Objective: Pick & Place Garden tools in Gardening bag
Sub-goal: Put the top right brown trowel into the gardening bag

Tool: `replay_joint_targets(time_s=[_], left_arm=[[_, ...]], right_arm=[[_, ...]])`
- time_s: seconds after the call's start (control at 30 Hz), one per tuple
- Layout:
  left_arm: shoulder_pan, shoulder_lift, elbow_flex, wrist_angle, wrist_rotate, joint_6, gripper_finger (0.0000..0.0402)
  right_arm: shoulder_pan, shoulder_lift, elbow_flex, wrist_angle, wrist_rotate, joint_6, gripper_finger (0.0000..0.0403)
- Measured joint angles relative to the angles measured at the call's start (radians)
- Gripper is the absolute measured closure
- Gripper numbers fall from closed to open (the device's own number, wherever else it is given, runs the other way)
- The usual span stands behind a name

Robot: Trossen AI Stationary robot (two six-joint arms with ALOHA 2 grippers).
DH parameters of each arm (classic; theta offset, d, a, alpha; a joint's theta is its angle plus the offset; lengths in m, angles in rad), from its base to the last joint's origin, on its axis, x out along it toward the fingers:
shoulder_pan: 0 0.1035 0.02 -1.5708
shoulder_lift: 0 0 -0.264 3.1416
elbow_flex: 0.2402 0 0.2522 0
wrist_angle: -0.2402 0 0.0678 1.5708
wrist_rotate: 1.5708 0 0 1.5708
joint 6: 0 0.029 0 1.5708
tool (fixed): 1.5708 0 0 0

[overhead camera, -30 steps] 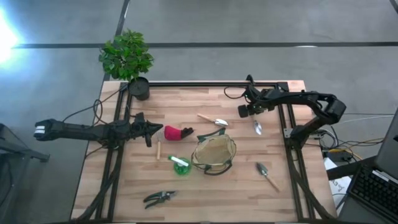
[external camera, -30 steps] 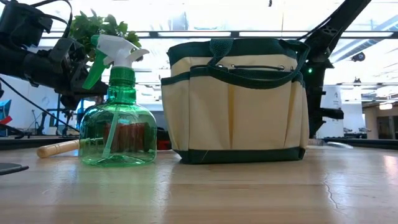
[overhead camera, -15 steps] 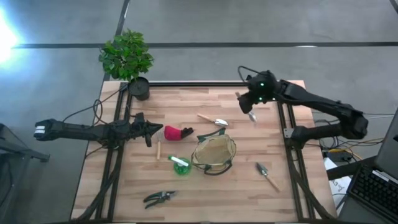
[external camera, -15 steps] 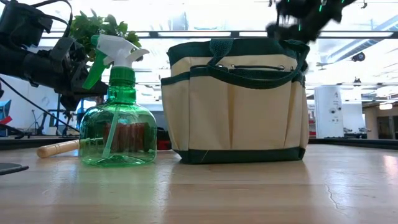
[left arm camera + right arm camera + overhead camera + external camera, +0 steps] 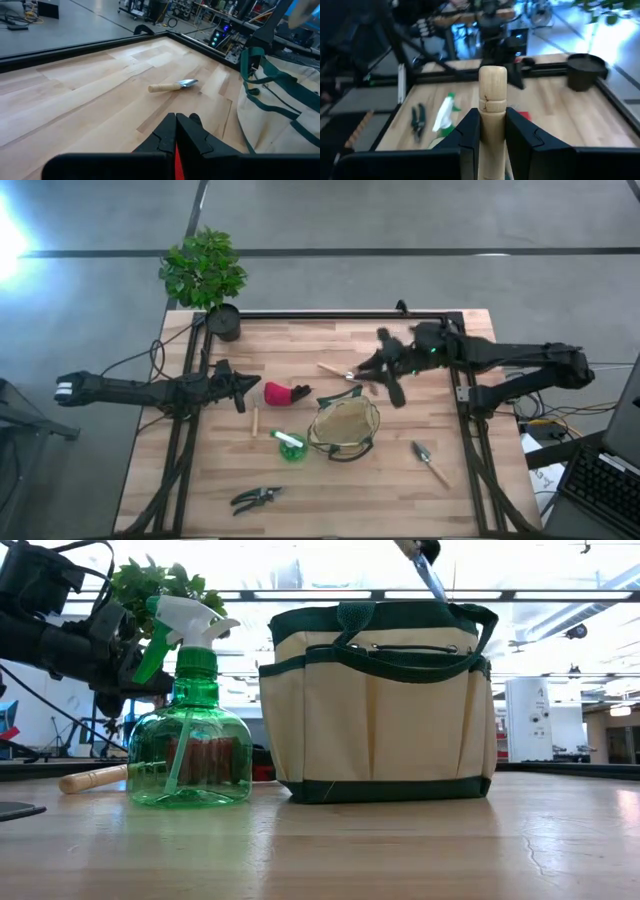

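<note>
The tan gardening bag [image 5: 345,427] with green trim stands open on the table; it also shows in the low view [image 5: 380,700]. My right gripper [image 5: 386,368] is shut on a wooden-handled trowel [image 5: 394,387] in the air just beyond the bag's far rim. Its silver blade [image 5: 432,578] shows above the bag. My left gripper [image 5: 246,390] is shut and hovers beside the red-and-black item [image 5: 284,393], which lies on the table. The green spray bottle [image 5: 290,445] stands left of the bag. The pruning shears [image 5: 257,497] lie near the front edge. My right gripper pinches the trowel's wooden handle [image 5: 492,131] between its two fingers [image 5: 470,135], which lie across it. The handle's rounded free end [image 5: 492,77] sticks out past the fingers. The trowel is lifted clear, its blade [image 5: 432,578] slanting down over the bag's top.
A second trowel [image 5: 343,373] lies beyond the bag and a third [image 5: 430,460] to its right. A wooden-handled tool [image 5: 254,420] lies left of the bag. A leafy plant [image 5: 205,270] in a black pot [image 5: 224,322] stands at the far left corner.
My right gripper has taken the trowel from the table's far right, lifted it clear, and carried it toward the left and near edges to a spot over the bag's far rim. The trowel has turned from lying flat to slanting blade-down.
</note>
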Motion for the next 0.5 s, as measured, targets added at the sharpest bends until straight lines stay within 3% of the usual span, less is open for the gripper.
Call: replay_joint_targets(time_s=[0.2,0.5], left_arm=[[0.0,0.0,0.0,0.0,0.0,-0.001,0.0387],[0.0,0.0,0.0,-0.007,0.001,0.0,0.0387]], right_arm=[[0.025,0.133,-0.002,0.03,-0.021,-0.002,0.0352],[0.066,0.305,0.044,0.136,-0.18,-0.01,0.0352]])
